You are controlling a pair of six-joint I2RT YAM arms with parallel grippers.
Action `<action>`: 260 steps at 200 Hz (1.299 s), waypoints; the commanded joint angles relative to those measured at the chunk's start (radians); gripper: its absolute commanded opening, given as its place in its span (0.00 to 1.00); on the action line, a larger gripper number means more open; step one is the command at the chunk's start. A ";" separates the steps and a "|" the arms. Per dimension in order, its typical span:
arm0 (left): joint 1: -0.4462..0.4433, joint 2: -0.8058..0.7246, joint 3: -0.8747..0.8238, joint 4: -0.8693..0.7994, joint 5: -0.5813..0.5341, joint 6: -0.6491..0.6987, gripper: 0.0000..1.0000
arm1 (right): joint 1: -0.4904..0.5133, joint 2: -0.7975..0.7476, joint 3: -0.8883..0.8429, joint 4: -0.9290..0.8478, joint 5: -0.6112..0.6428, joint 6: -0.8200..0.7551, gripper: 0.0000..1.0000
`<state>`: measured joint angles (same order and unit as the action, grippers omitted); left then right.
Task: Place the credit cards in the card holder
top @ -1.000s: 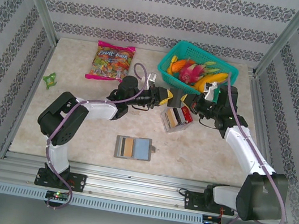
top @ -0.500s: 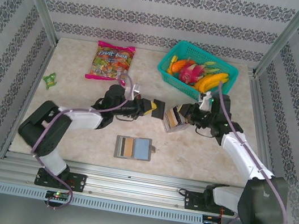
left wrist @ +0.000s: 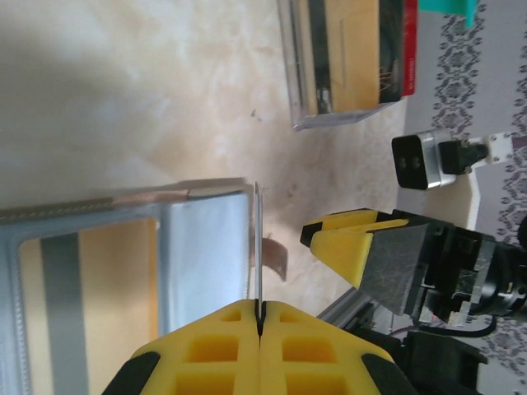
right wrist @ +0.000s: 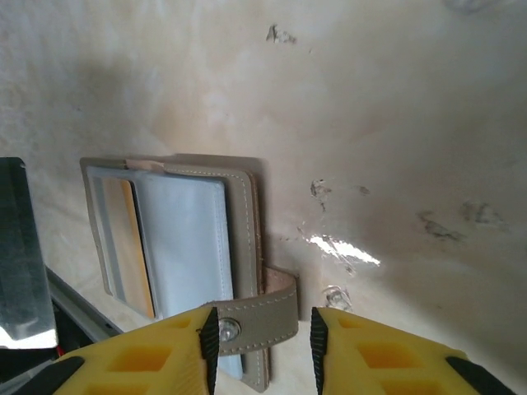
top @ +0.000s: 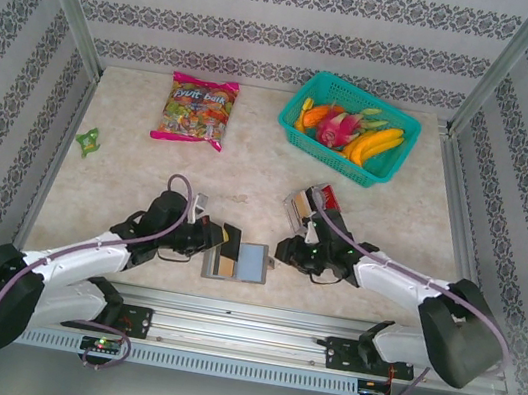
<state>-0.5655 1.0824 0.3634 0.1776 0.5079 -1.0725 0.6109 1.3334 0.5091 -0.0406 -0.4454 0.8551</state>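
The card holder point(top: 245, 263) lies open near the table's front edge, showing a tan card slot and a pale blue panel point(right wrist: 185, 234). My left gripper point(top: 228, 239) is at its left side, shut on one thin card seen edge-on point(left wrist: 257, 247), which stands upright above the holder's tan card slot. The same card looks dark in the right wrist view point(right wrist: 16, 247). My right gripper point(top: 284, 252) is open at the holder's right edge, and the snap strap point(right wrist: 268, 313) lies between its jaws untouched. The remaining credit cards point(top: 309, 205) sit stacked in a clear case point(left wrist: 354, 62) behind.
A teal basket of toy fruit point(top: 348, 129) stands at the back right. A candy bag point(top: 196, 110) lies at the back left and a small green item point(top: 88, 139) at the far left. The table's front rail point(top: 242, 331) is close below both grippers.
Both arms have pulled back from the card stack toward the front edge. The left gripper brought a card to the holder; the right gripper came down at the holder's strap.
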 commanded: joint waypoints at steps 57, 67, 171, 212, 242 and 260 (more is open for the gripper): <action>-0.060 0.032 -0.020 -0.036 -0.064 0.064 0.00 | 0.039 0.107 0.006 0.135 0.010 0.041 0.37; -0.066 0.050 -0.018 -0.021 -0.068 0.061 0.00 | 0.041 0.115 0.008 0.135 0.010 0.042 0.37; -0.112 0.193 -0.021 0.075 -0.112 0.060 0.00 | 0.062 0.177 0.015 0.143 -0.001 0.055 0.31; -0.117 0.237 -0.022 0.142 -0.109 0.047 0.00 | 0.081 0.212 0.028 0.159 -0.010 0.063 0.23; -0.119 0.270 -0.024 0.225 -0.094 0.015 0.00 | 0.083 0.225 0.039 0.159 -0.012 0.063 0.15; -0.119 0.266 -0.030 0.244 -0.091 0.005 0.00 | 0.083 0.225 0.044 0.145 -0.003 0.055 0.12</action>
<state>-0.6685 1.3365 0.3508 0.3515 0.4248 -1.0405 0.6510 1.5085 0.5285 0.0715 -0.4305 0.9142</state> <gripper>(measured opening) 0.064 0.138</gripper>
